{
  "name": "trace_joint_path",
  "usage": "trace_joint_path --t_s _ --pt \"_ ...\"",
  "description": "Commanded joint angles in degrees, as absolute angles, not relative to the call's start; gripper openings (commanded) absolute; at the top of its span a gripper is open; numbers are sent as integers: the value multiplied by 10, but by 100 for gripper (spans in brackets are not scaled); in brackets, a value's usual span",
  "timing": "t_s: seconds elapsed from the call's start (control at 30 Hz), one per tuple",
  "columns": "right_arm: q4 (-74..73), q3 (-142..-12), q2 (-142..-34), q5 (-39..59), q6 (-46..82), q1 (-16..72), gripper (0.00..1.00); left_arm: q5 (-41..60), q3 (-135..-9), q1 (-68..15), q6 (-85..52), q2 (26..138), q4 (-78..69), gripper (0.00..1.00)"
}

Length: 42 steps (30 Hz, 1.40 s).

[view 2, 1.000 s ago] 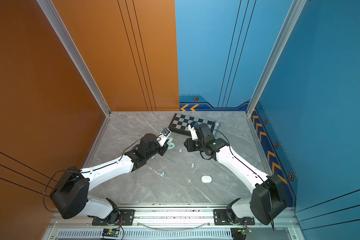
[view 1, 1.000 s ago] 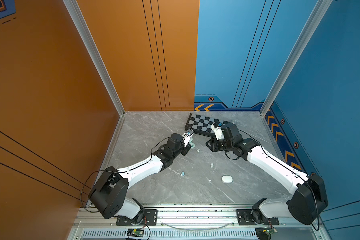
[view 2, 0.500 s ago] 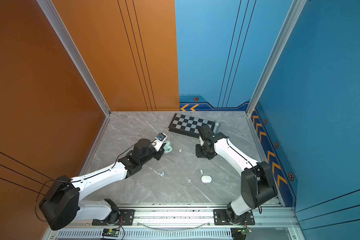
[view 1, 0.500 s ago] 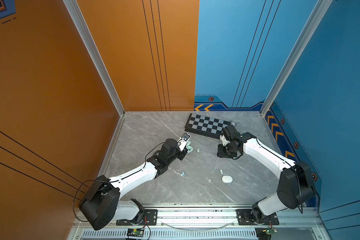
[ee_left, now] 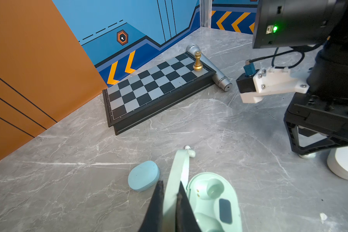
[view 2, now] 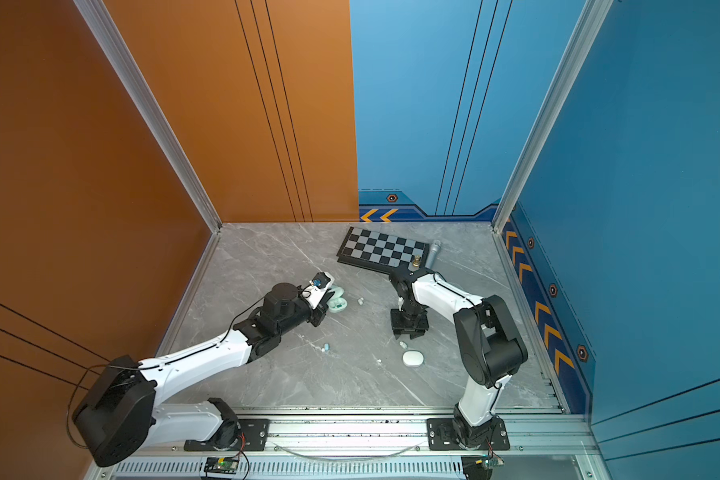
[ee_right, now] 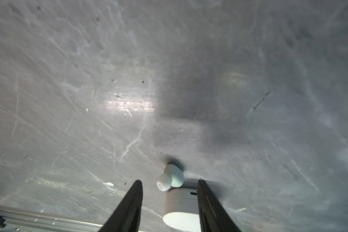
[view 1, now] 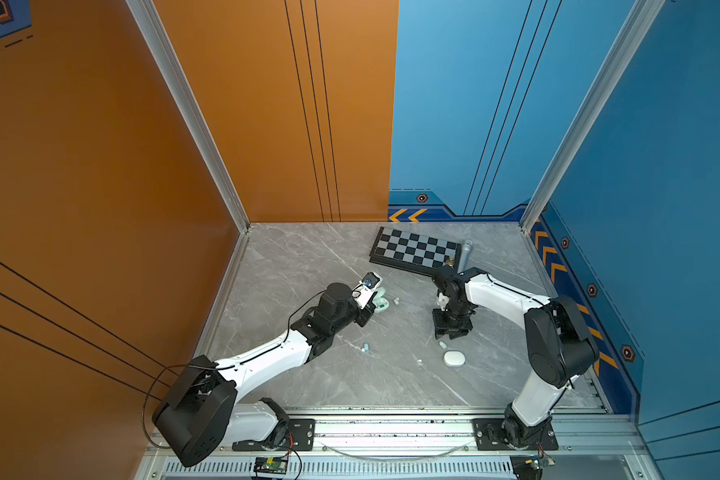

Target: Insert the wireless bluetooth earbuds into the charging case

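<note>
Your left tool (ee_left: 170, 182) clenches the raised lid (ee_left: 179, 164) of the mint-green plastic charging case (ee_left: 209, 186) | your right tool (ee_right: 170, 181) hangs released, jaws apart, at a tiny light-blue bean-shaped earbud (ee_right: 175, 175).

Both top views: high overhead, angled down toward the far corner, taking in the whole grey marble-look table (view 1: 308, 257) and both arms from afar. Left wrist view: low, near the table, facing the black-and-silver chessboard (ee_left: 155, 86), which the top views share. Right wrist view: very close, looking steeply down past its black fingers (ee_right: 129, 206).
</note>
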<state>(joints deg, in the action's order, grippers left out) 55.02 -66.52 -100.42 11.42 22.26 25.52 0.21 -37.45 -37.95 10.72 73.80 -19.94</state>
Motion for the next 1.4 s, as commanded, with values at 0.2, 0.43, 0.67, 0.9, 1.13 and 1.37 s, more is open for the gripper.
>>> trace_joint_path --t_s 0.2,0.43,0.67,0.9,1.13,1.37 --pt "587 -663 -1044 108 221 274 45 8 -367 -382 109 735 -223 0" --pt "607 -677 -1072 89 218 291 42 2 -364 -382 107 734 -226 0" --pt "619 -697 -1100 55 216 293 34 -3 -363 -381 108 729 -227 0" --pt "634 -736 -1133 36 208 297 20 -4 -357 -375 109 722 -227 0" --pt "648 -799 -1160 16 172 327 16 -7 -354 -370 107 716 -226 0" --pt "663 -888 -1209 -37 94 378 21 -9 -354 -366 106 712 -226 0"
